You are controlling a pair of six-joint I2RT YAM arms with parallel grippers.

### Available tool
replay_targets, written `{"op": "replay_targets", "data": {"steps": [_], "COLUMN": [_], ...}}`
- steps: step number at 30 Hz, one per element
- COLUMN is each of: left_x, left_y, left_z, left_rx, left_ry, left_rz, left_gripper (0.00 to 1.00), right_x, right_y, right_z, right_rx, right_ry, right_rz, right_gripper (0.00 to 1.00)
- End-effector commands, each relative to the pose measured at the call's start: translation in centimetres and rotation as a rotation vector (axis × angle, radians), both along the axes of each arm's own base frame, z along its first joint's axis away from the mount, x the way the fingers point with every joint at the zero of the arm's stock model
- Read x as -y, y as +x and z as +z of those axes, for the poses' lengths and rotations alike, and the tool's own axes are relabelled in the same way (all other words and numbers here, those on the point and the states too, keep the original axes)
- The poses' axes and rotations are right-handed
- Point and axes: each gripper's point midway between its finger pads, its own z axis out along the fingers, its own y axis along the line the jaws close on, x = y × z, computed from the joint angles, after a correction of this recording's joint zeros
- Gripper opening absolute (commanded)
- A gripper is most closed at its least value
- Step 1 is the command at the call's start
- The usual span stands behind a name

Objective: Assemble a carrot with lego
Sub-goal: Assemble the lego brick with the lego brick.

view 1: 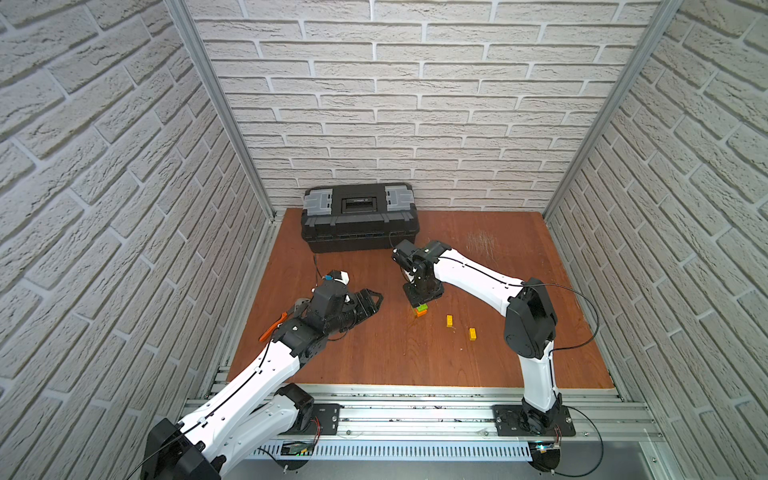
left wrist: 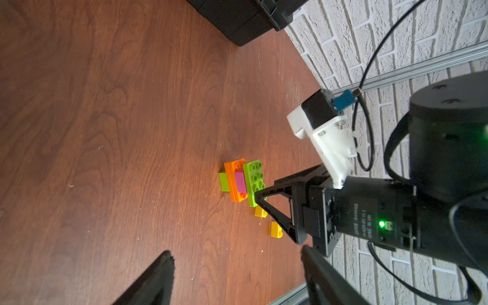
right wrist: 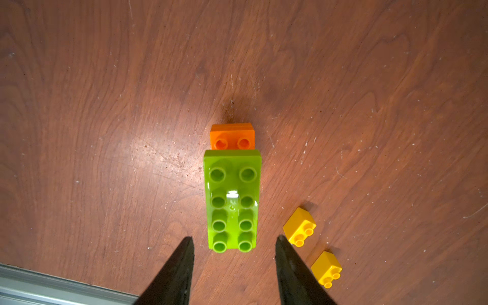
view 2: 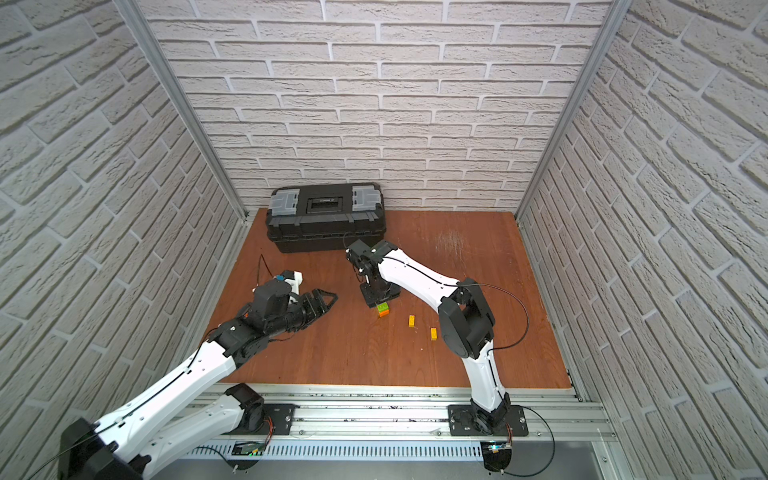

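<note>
- At the left edge of the reddish-brown wooden table (view 1: 457, 365), in a top view, a metal hand tool with an orange handle (view 1: 272, 328) lies partly hidden under the left arm.
- The left gripper (view 1: 376, 300) is left of the centre in both top views and points toward the right. Its jaws are wide apart and nothing is between them. The left wrist view shows only bare wood between its two black fingers (left wrist: 155, 282).
- The black plastic toolbox (view 1: 359, 220) with grey latches stands closed at the back, against the brick wall, a little left of the centre.
- The carrot (view 1: 421, 310), a small clump of joined studded plastic bricks, rests on the table near the centre of the frame. A long lime-green brick (right wrist: 232, 198) is on top. Below it come a pink brick (left wrist: 240, 182), then an orange brick (left wrist: 233, 179), and a short lime-green brick (left wrist: 224, 182) is lowest.
- The right gripper (view 1: 420, 300) points straight down over the carrot. Its black fingers (right wrist: 182, 264) stand on both sides of one end of the long lime-green brick. A strip of wood shows between each finger and the brick, so the jaws are apart and they hold nothing.
- Two small yellow bricks (view 1: 449, 321) (view 1: 472, 333) lie loose on the table right of the carrot, apart from it and from each other.
</note>
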Motion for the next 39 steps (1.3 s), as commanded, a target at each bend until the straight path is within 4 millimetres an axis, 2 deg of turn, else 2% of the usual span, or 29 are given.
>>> {"op": "replay_targets", "data": {"steps": [1, 3, 5, 6, 8, 10, 16, 21, 30, 39], "left_x": [-0.1, -0.2, -0.3, -0.3, -0.4, -0.5, -0.7, -0.8, -0.8, -0.6], "left_y": [0.2, 0.1, 0.1, 0.0, 0.0, -0.1, -0.2, -0.2, -0.1, -0.1], "left_z": [1.1, 1.2, 1.2, 1.2, 1.2, 1.3, 1.2, 1.1, 1.0, 1.0], "left_rx": [0.041, 0.042, 0.044, 0.045, 0.045, 0.049, 0.047, 0.046, 0.041, 0.039], "left_ry": [-0.006, -0.007, -0.005, -0.004, -0.001, 0.000, 0.005, 0.008, 0.010, 0.006], "left_rz": [0.005, 0.006, 0.008, 0.009, 0.009, 0.010, 0.013, 0.015, 0.016, 0.014], "left_gripper": [0.78, 0.78, 0.78, 0.78, 0.78, 0.78, 0.78, 0.78, 0.78, 0.78], "right_x": [-0.4, -0.6, -0.8, -1.0, -1.2, -1.4, -1.6, -1.1, -0.5, 0.4], "right_y": [0.5, 0.8, 1.0, 1.0, 1.2, 1.3, 1.7, 1.5, 1.5, 1.2], "right_z": [4.3, 4.0, 3.7, 3.9, 2.6, 2.2, 1.4, 0.8, 1.0, -0.3], "right_rx": [0.091, 0.087, 0.076, 0.078, 0.052, 0.044, 0.026, 0.012, 0.022, -0.006], "right_ry": [0.080, 0.091, 0.100, 0.108, 0.094, 0.092, 0.083, 0.055, 0.045, 0.013], "right_rz": [0.003, -0.001, 0.002, 0.004, 0.006, 0.010, 0.014, 0.012, 0.011, 0.014], "right_gripper": [0.36, 0.23, 0.15, 0.11, 0.08, 0.06, 0.04, 0.03, 0.03, 0.04]}}
